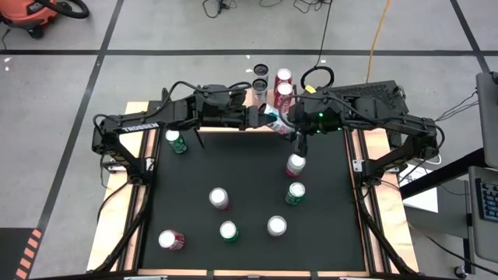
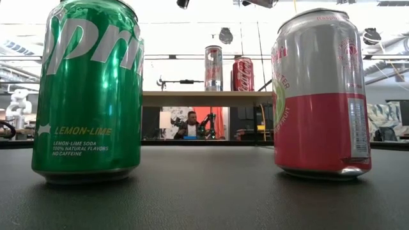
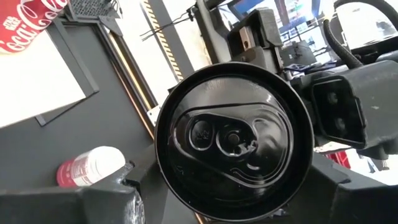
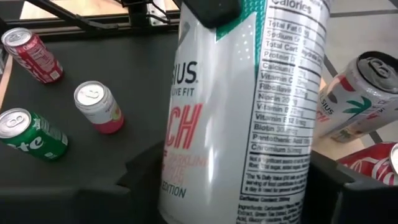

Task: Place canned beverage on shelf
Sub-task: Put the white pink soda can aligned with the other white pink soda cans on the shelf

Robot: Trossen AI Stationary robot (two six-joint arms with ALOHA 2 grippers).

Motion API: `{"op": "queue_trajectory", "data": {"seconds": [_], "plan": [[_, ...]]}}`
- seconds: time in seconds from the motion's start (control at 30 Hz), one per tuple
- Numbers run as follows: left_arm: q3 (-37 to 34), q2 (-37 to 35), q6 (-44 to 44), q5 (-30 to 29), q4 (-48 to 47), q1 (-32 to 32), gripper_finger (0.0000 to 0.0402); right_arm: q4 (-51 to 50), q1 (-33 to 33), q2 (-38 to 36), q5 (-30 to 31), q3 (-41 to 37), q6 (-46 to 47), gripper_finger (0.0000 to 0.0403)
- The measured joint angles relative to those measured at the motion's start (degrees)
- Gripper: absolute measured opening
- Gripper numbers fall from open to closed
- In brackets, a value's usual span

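High view: the left hand (image 1: 261, 117) and right hand (image 1: 289, 120) both clamp 1 tall white can (image 1: 274, 120) at the desk's (image 1: 249, 187) far edge, beside the shelf (image 1: 268, 95), which holds 4 cans already. 7 cans wait on the desk.

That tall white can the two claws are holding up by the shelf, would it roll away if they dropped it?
Probably. The tall white can is round and smooth-sided, so on its side it would likely roll. Its slim, tall shape suggests it tips more easily than the short green can. The glossy printed wall looks slippery, so the left gripper and right gripper need firm contact.
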Motion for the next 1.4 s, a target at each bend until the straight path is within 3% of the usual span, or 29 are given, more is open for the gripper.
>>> {"op": "queue_trajectory", "data": {"seconds": [0.27, 0.67, 1.03, 1.4], "plan": [[0.0, -0.02, 1.78, -0.08, 0.09, 0.02, 0.0254, 0.56, -0.04, -0.02, 0.2, 0.0, 0.63, 0.0236], [0.0, -0.11, 4.26, 1.52, 2.06, 0.42, 0.038, 0.84, -0.04, 0.03, -0.42, 0.0, 2.84, 0.0235], [0.0, -4.06, 4.95, -1.4, 0.02, 1.07, 0.0386, -0.43, 0.0, -1.44, -2.08, -0.04, 2.64, 0.0235], [0.09, -9.22, 11.84, -4.42, -2.31, -0.65, 0.0386, -0.19, -0.42, -3.73, -6.54, -0.08, 2.57, 0.0235]]}}
